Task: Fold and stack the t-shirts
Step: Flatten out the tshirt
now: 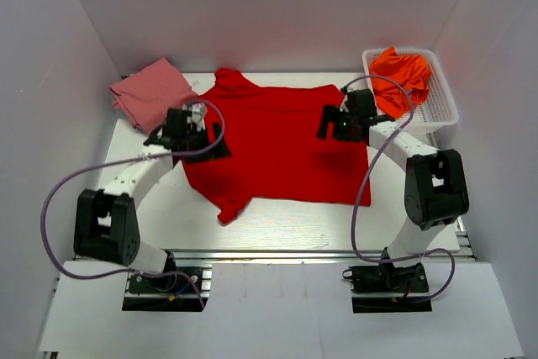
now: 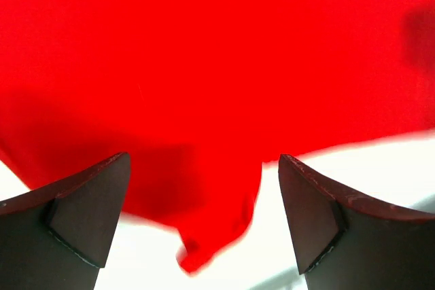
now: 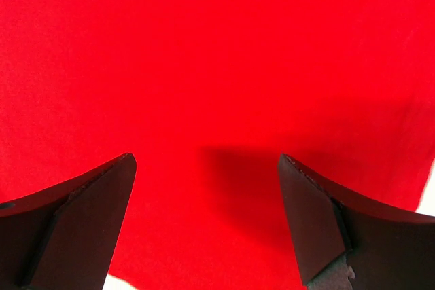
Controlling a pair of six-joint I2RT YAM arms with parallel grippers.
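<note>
A bright red t-shirt [image 1: 277,145] lies spread flat in the middle of the table, one sleeve pointing toward the near edge [image 2: 211,236]. A dusty pink t-shirt [image 1: 151,92] lies folded at the far left. An orange t-shirt [image 1: 402,73] sits crumpled in the white basket [image 1: 445,111]. My left gripper [image 1: 208,147] hovers open over the red shirt's left edge; in the left wrist view the left gripper [image 2: 204,168] holds nothing. My right gripper [image 1: 332,124] hangs open over the shirt's far right part; the right wrist view shows only red cloth [image 3: 217,52] beneath the right gripper [image 3: 207,161].
White walls close in the table on the left, back and right. The white mesh basket stands at the far right corner, just behind my right arm. Bare white tabletop [image 1: 294,224] runs between the red shirt and the arm bases.
</note>
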